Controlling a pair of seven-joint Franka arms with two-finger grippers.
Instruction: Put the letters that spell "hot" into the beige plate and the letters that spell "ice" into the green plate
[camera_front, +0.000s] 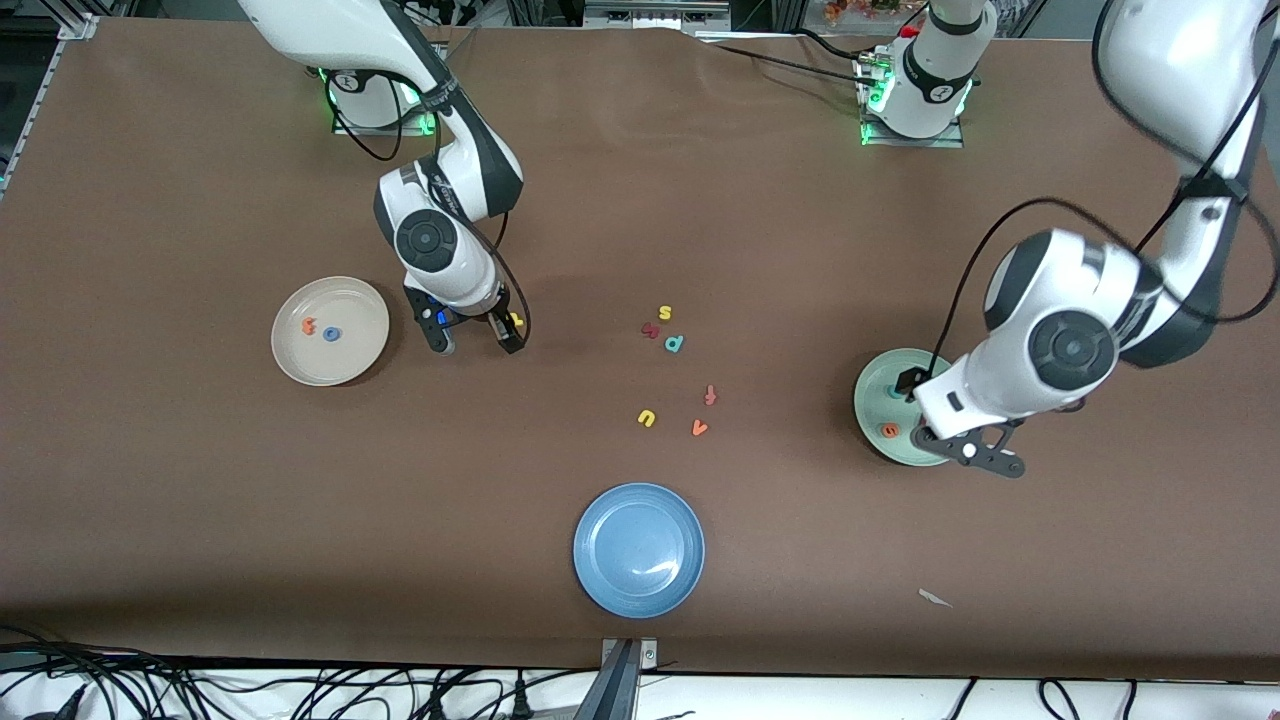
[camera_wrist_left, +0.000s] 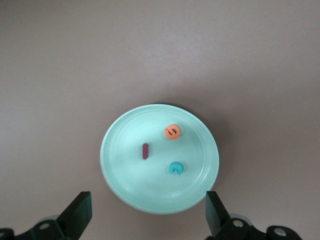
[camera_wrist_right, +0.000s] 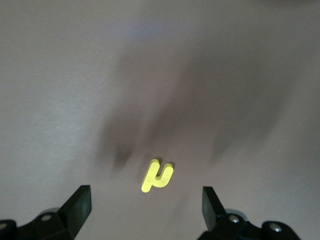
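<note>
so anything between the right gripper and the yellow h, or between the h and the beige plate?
Nothing visible. The right gripper hangs open over the yellow h, with bare table between the h and the beige plate.

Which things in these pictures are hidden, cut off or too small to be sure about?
- Front view: the left arm covers part of the green plate; the dark red i shows only in the left wrist view.
- Front view: the right pincer hides most of the yellow h.
- Both wrist views: the picture's edge cuts off the open left pincer below its fingertips, and the right one likewise.
- Front view: the dark red letter beside the teal p is too small to read.
</note>
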